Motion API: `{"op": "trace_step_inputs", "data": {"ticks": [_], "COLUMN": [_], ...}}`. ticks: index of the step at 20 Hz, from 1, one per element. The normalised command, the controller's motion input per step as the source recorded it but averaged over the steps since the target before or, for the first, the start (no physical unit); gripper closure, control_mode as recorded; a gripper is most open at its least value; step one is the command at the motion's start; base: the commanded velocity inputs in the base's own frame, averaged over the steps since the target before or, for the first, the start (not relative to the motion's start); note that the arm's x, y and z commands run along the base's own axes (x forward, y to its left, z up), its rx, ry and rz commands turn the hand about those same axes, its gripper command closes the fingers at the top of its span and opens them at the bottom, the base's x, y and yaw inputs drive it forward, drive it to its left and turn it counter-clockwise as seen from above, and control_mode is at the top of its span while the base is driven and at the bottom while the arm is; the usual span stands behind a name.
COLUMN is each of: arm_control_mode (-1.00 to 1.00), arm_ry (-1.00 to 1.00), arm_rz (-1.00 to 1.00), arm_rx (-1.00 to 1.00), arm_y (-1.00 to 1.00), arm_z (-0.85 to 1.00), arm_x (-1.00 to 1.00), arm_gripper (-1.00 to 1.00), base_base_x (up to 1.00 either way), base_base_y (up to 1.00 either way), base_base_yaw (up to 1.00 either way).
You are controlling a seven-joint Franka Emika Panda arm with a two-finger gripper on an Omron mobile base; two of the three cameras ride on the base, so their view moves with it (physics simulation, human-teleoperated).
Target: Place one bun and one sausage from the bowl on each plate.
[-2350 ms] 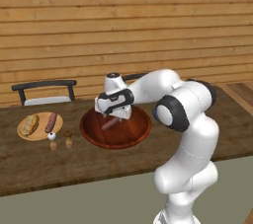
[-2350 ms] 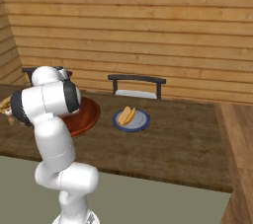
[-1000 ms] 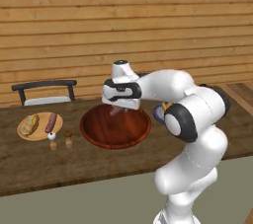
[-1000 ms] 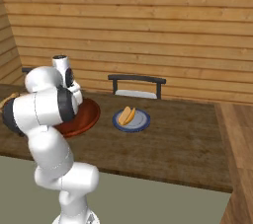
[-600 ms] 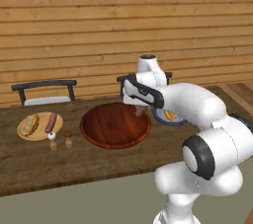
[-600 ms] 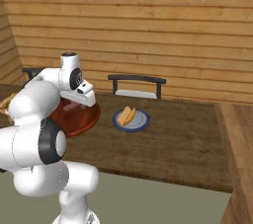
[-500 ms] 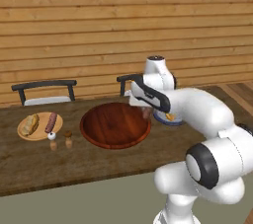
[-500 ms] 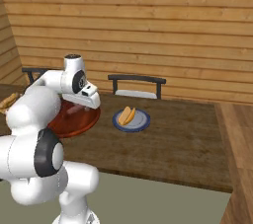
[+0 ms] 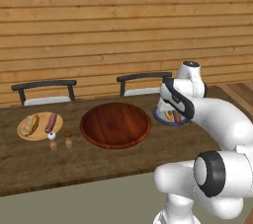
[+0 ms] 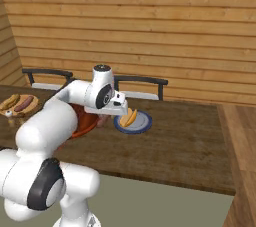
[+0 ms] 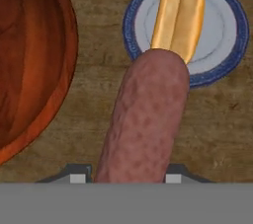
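**Last sausage carried over the blue-rimmed plate**

In the hand view the sausage [image 11: 143,119] stands nearest, rising from between the two dark fingertips, so the gripper [image 11: 127,174] has its jaws clamped on the sausage's lower end. Its free end reaches over the near rim of the blue-grey plate [image 11: 225,65] and overlaps the foot of the bun [image 11: 179,16], which already lies on that plate. To the left sits the bowl [image 11: 44,70], its reddish-brown floor showing no food.

From the left base view, the arm reaches over the right side of the surface [image 9: 99,164] and the gripper [image 9: 171,114] hangs above the blue-grey plate [image 9: 163,118], beside the bowl [image 9: 115,124]. Farther left, well apart, the tan plate [image 9: 23,132] carries its own bun [image 9: 30,124] and sausage [image 9: 51,122], with two small shakers [image 9: 59,140] just in front of it. Two chairs [image 9: 143,84] stand behind the surface against the wooden wall.

The task looks nearly finished; only this sausage remains to be set down. The risks lie in the release. Held by one end, the sausage may tip or roll as the jaws part, and from too high it could bounce off the shallow plate onto the surface. Let go too near the rim, it may end half off the plate; lowered too far, it could push the bun aside.
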Motion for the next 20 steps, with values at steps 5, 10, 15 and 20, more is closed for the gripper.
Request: {"op": "trace_step_inputs", "data": {"ticks": [5, 10, 15, 20], "arm_control_mode": [-1.0, -1.0, -1.0, -1.0], "arm_ry": [0.02, 0.04, 0.01, 0.0], "arm_rz": [0.13, 0.05, 0.04, 0.0], "arm_rx": [0.03, 0.04, 0.0, 0.0], "arm_y": [-0.89, -0.53, -0.12, 0.01], "arm_z": [0.09, 0.01, -0.19, -0.61], "arm_x": [0.78, 0.76, 0.27, 0.12], "arm_gripper": [1.0, 1.0, 1.0, 1.0], "base_base_x": [0.0, 0.0, 0.0, 0.0], "base_base_y": [0.0, 0.0, 0.0, 0.0], "base_base_yaw": [0.0, 0.0, 0.0, 0.0]}}
